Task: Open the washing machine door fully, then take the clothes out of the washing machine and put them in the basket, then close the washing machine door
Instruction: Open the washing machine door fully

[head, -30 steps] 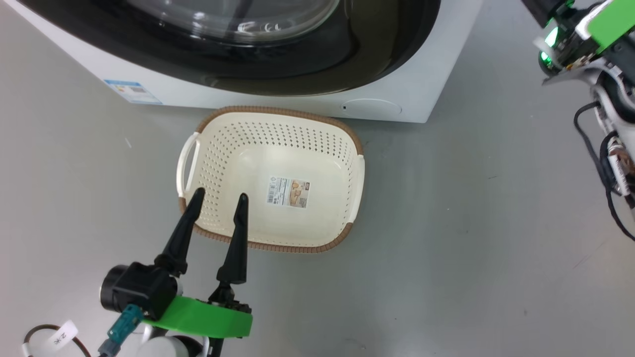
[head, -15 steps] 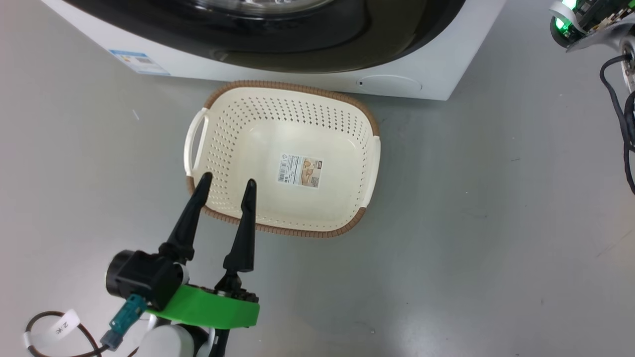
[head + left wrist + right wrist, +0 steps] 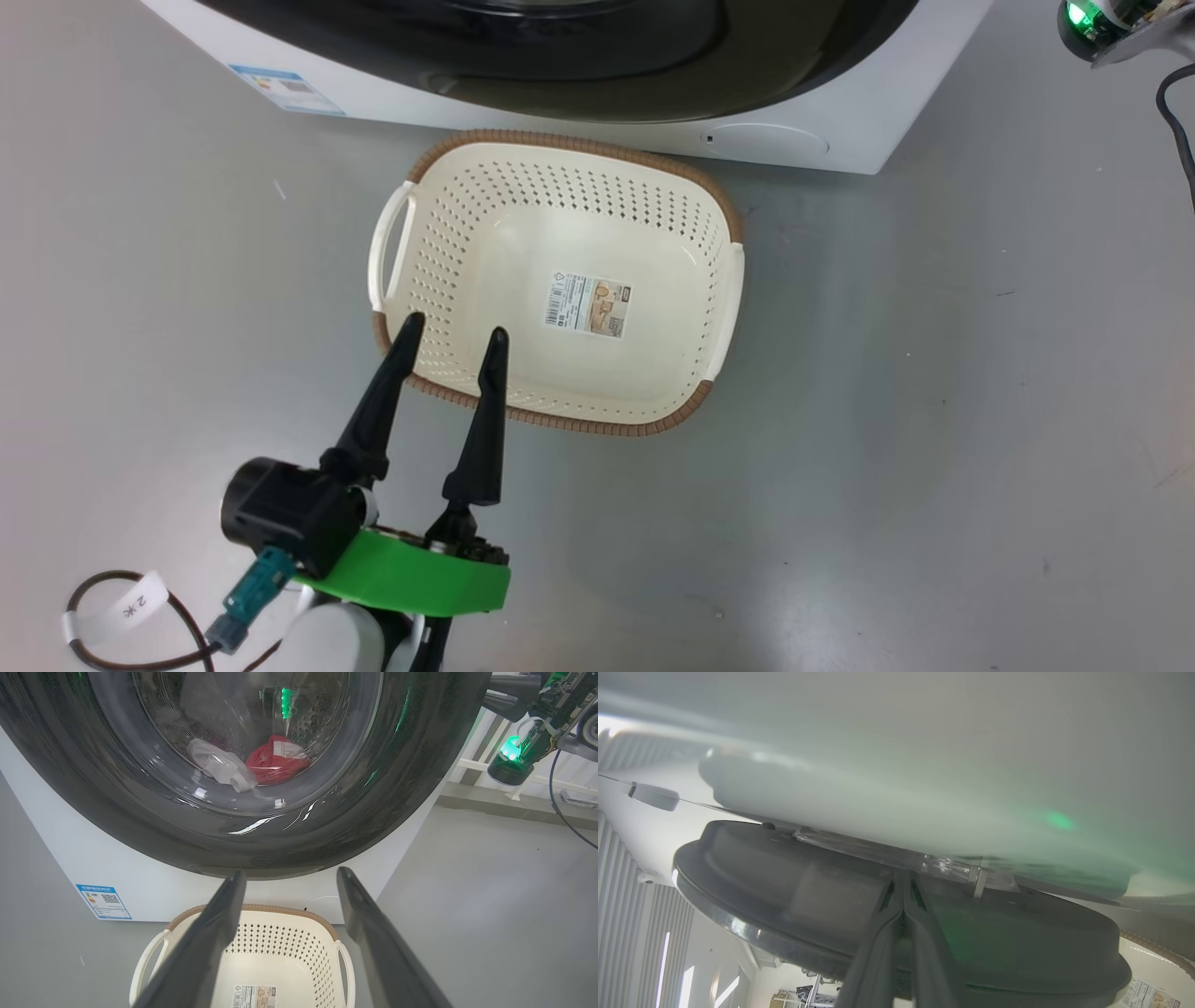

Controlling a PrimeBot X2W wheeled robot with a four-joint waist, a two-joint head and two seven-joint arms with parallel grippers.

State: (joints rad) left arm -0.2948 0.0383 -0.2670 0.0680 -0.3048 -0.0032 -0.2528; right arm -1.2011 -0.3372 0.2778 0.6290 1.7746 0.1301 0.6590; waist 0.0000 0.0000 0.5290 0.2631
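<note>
The left gripper (image 3: 455, 325), its two long dark fingers spread wide and holding nothing, hangs above the near left corner of the cream-white perforated plastic basket with a brown woven-look rim (image 3: 569, 142). The basket stands empty on the grey floor (image 3: 934, 420), with its far edge just beside the foot of the big white front-loading washing machine (image 3: 868, 103). The left wrist view gives what the head view cuts off: the large round door with a glossy black rim and a bulging glass window (image 3: 327, 826) is slightly open, and behind the glass the red and white fabric clothes (image 3: 275, 763) lie low inside. The right gripper (image 3: 903, 882), fingers pressed together and empty, is the nearer one to the door. In its own view the door's rim runs across, straight ahead of the tips. Whether the tips touch it, I cannot tell. I judge that opening the door is the step in hand.
</note>
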